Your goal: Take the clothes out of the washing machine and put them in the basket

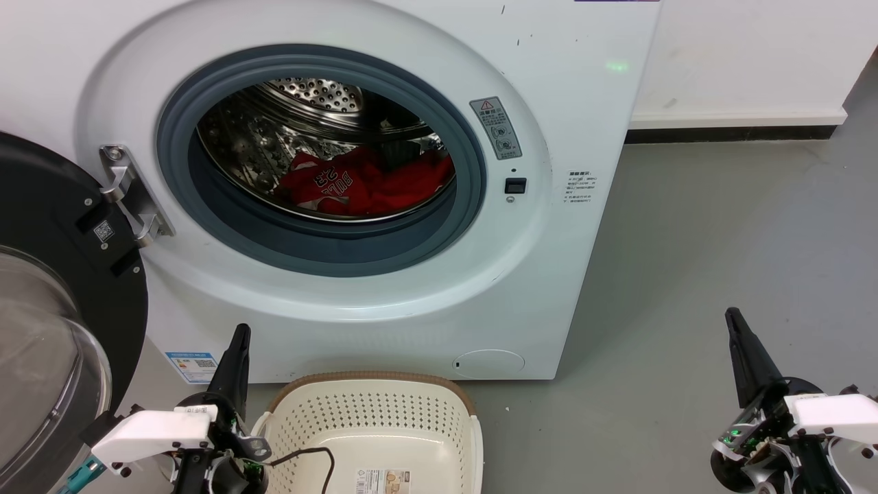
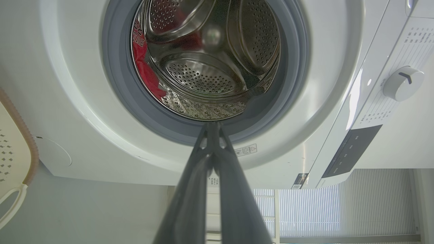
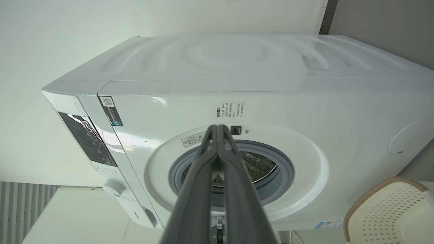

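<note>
The white washing machine (image 1: 562,123) stands with its round door (image 1: 62,329) swung open to the left. Red clothes (image 1: 363,185) with "BULLS 23" lettering lie in the steel drum, also seen as red clothes (image 2: 144,67) at the drum's left in the left wrist view. The cream basket (image 1: 374,394) with a brown rim sits on the floor in front of the machine and holds no clothes. My left gripper (image 1: 240,333) is shut, low beside the basket's left side. My right gripper (image 1: 732,317) is shut, over the floor far to the right. Both hold nothing.
Grey floor (image 1: 686,274) stretches right of the machine to a white wall with a dark skirting (image 1: 734,134). The open door juts out on the left. A thin black cable (image 1: 309,456) from my left arm hangs over the basket's inside.
</note>
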### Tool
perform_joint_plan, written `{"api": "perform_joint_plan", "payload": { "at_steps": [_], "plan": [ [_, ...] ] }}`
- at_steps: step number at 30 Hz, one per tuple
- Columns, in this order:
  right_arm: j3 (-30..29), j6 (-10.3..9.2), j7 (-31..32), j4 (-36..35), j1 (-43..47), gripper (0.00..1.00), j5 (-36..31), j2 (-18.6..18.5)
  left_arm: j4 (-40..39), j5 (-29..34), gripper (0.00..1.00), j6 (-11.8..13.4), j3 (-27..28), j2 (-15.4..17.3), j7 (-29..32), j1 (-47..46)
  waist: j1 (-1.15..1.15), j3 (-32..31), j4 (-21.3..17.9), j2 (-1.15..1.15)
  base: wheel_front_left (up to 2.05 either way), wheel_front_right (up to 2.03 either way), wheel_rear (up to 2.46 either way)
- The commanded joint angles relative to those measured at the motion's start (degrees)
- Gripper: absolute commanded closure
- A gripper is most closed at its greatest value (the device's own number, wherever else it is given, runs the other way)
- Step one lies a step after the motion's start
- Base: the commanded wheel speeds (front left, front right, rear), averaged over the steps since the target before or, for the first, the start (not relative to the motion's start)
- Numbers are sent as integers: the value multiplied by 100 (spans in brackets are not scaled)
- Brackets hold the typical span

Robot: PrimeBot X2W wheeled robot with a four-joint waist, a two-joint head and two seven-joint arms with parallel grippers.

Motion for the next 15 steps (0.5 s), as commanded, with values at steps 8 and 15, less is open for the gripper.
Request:
{"api": "perform_joint_plan", "payload": {
  "at_steps": [8,15],
  "plan": [
    [2,-2,2,9,-71,100,-25,19,-6,2,100,-23,15,7,12,-31,0,0,0,0,0,0,0],
    [2,-2,1,9,-71,100,-25,19,-6,3,100,-23,15,7,12,-31,0,0,0,0,0,0,0]
  ]
}}
